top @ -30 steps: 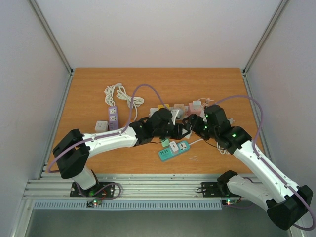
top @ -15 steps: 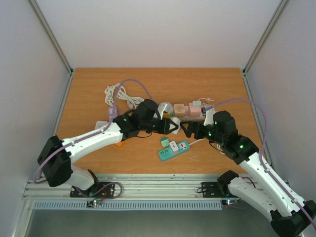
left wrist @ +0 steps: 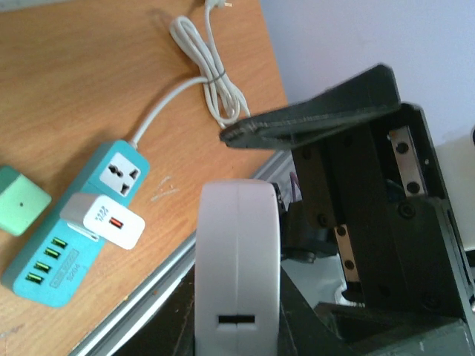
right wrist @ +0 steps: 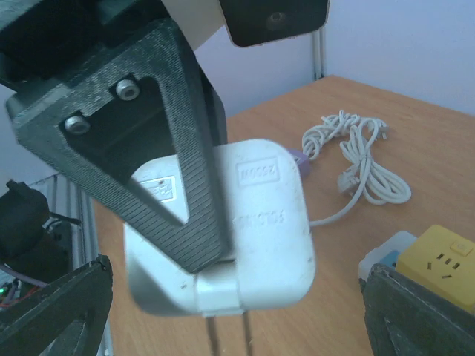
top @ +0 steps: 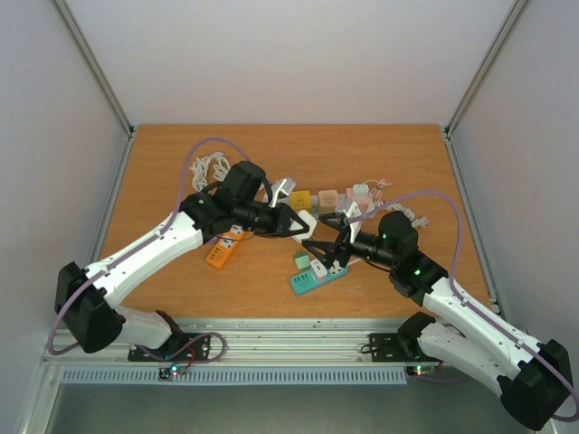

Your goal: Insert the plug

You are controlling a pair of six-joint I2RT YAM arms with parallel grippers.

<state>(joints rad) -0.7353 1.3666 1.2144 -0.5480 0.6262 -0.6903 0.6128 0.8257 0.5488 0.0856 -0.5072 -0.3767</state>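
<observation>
— Above the middle of the counter (top: 407, 154), what do we see?
— We see the left fingers (right wrist: 197, 178) clamped on the white plug (right wrist: 252, 222), holding it in the air.
— And our right fingers (right wrist: 52, 311)?
— We see them spread wide, gripping nothing, facing the plug closely. The teal power strip (top: 312, 278) lies on the counter just below, a white adapter (left wrist: 104, 221) seated in it.

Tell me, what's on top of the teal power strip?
A small white charger sits on the teal power strip, beside one free socket. Its prongs and the strip's face beneath it are covered.
</observation>
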